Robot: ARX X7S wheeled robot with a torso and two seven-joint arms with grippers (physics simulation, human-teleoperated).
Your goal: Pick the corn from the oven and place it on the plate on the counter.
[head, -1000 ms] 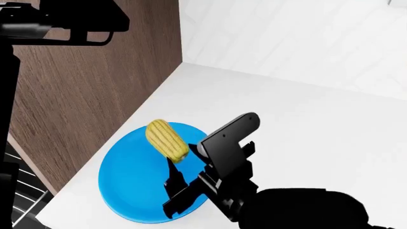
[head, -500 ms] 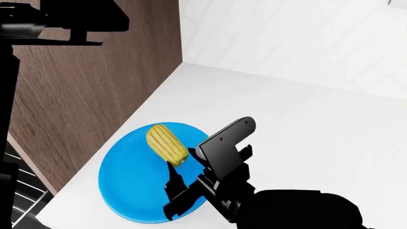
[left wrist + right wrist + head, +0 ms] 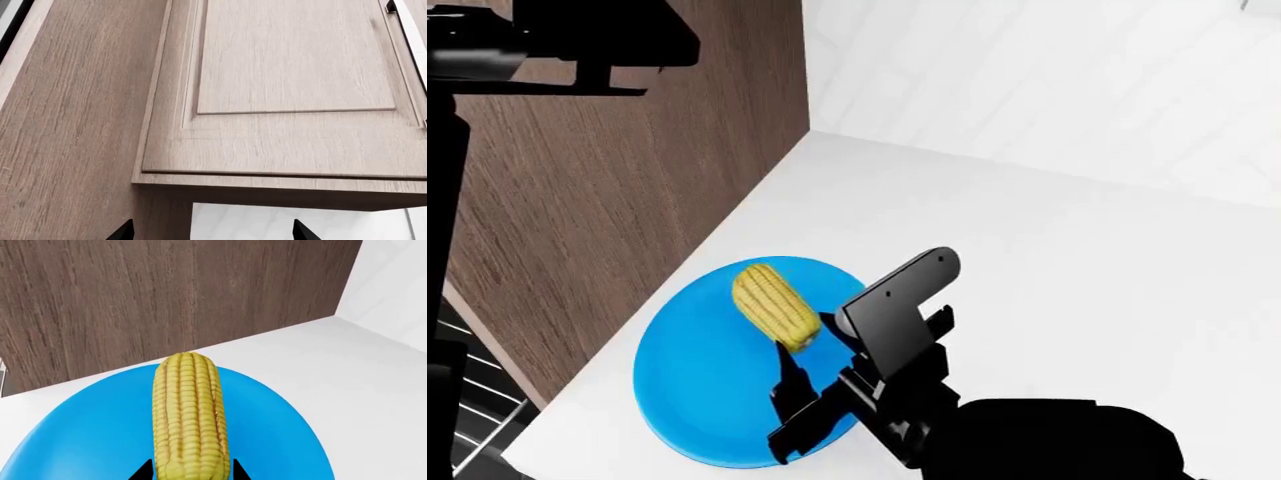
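The yellow corn (image 3: 777, 305) sits over the blue plate (image 3: 694, 390) on the white counter (image 3: 1028, 250); whether it rests on the plate I cannot tell. My right gripper (image 3: 790, 385) is shut on the corn's near end. In the right wrist view the corn (image 3: 187, 415) runs lengthwise between the black fingertips (image 3: 143, 472), with the plate (image 3: 80, 440) beneath it. My left gripper (image 3: 212, 231) is open and empty, high up, facing a light wood cabinet door (image 3: 293, 75). The left arm (image 3: 561, 40) shows at the head view's top left. The oven cavity is almost out of view.
A tall dark-brown wood panel (image 3: 601, 200) stands along the counter's left side, close to the plate. Silver wire racks (image 3: 467, 400) show at the bottom left edge. A white wall (image 3: 1028, 80) backs the counter. Bare counter spreads to the right of the plate.
My right gripper and the corn have sunk slightly toward the plate and drawn back a little. The left arm has barely moved.
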